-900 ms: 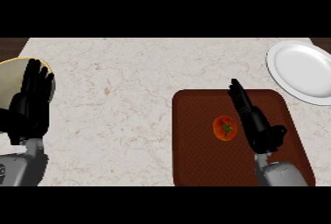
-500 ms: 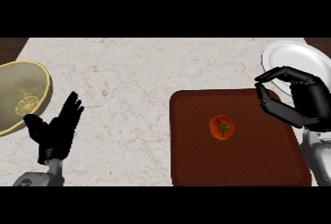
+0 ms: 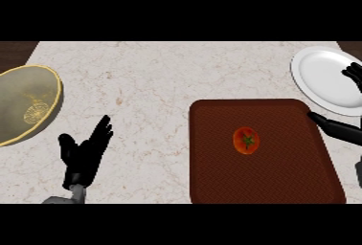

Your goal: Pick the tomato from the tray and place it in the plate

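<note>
The tomato [image 3: 245,140] lies untouched in the middle of the tray [image 3: 283,182]. The right hand [image 3: 338,127], at its 3 o'clock, is spread and holds nothing. I think it should come from above and curl around the tomato before going to the plate [image 3: 322,76] at 1 o'clock. The left hand [image 3: 84,153] rests released at 9 o'clock.

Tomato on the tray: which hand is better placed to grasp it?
Right. The right hand sits at the right edge of the tray, between tomato and plate; the left hand rests open left of it.
</note>
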Tool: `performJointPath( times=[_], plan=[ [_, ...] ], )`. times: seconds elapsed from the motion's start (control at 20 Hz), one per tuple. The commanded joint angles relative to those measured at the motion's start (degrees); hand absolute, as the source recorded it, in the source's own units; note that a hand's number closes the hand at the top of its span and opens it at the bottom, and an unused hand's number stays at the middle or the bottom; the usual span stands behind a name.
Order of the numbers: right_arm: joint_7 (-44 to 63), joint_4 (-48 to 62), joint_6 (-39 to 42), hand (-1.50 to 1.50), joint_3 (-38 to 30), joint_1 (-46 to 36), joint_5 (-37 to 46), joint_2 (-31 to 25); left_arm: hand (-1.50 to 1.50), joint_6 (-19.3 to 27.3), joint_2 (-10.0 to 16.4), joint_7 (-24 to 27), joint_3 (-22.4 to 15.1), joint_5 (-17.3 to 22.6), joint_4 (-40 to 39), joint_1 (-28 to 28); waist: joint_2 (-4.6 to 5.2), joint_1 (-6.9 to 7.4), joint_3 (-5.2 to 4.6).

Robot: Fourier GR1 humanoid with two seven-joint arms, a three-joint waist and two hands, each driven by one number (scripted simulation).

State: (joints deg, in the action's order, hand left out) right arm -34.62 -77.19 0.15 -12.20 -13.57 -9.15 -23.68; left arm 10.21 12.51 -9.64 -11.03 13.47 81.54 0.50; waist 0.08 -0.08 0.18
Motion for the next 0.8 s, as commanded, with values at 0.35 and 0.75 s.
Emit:
performJointPath(
  times=[0.35,0.75],
  plan=[
    [6.7,-5.0,6.5,-1.5,7.9,6.9,15.9,-14.3,0.0,-3.5,1.4,-0.5,0.9,0.8,0.4,-1.7,-0.19,-0.01,-0.33],
    [27.5,-23.6,5.7,-1.5,15.5,10.4,25.5,-14.3,0.0,-2.9,1.2,-1.5,2.0,0.1,0.7,-1.8,-0.31,-0.31,-0.28]
  ],
)
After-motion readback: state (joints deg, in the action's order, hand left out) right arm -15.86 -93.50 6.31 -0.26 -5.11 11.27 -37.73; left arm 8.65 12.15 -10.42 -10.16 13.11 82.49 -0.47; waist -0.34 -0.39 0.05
